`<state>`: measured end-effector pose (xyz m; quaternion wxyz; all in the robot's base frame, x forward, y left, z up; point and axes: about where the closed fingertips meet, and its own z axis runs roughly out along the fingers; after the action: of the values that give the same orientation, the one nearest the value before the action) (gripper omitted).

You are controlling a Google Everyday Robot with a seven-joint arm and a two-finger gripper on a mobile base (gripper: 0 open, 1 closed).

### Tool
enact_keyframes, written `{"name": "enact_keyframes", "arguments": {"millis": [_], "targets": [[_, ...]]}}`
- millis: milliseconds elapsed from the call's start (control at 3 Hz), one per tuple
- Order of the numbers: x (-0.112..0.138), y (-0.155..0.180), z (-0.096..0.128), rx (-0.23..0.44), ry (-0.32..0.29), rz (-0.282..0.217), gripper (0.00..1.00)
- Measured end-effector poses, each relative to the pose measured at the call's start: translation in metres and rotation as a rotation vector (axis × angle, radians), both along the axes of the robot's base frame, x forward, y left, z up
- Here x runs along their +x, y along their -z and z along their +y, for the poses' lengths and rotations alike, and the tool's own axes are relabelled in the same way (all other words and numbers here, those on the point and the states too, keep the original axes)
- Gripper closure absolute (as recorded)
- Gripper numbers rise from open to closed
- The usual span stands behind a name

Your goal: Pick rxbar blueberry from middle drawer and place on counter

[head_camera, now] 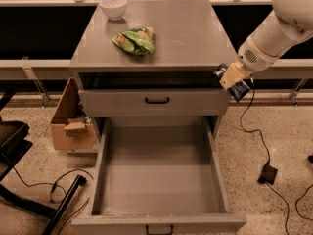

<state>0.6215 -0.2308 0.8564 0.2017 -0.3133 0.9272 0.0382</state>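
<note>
- The middle drawer [161, 180] stands pulled out toward the near side, and inside its tall side walls only its plain grey floor shows.
- Above it, the shallower drawer front [117, 103] with the black handle [157, 100] sits flush in the cabinet.
- A white bowl [113, 7] stands at the far left corner of the surface [190, 33]; what it holds cannot be seen.
- A green chip bag [135, 39] lies on the left half of the surface, nearer than the bowl and apart from it.
- An open cardboard box [68, 131] sits on the floor against the cabinet's left side, with something pale inside it.
- The tool [231, 77] hangs just off the near right corner of the surface, at about its edge height and outside the cabinet's right side.
- The tool's fingers are clamped on the rxbar blueberry [240, 88], whose dark blue wrapper sticks out tilted below and to the right of them.
- The bar is over the floor, not over the surface or the open drawer.
- The middle and right of the surface are bare grey up to the right edge beside the tool.
- On the floor to the right, a black cable runs down to a small black box [268, 173].
</note>
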Motion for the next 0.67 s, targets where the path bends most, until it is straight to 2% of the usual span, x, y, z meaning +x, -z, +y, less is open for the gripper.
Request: {"name": "enact_keyframes", "arguments": {"millis": [333,667], "targets": [[0.0000,0.0000,0.0000,0.000,0.000,0.000,1.00],[0.0079,-0.0094,0.0006,0.004,0.009,-0.033,1.00]]}}
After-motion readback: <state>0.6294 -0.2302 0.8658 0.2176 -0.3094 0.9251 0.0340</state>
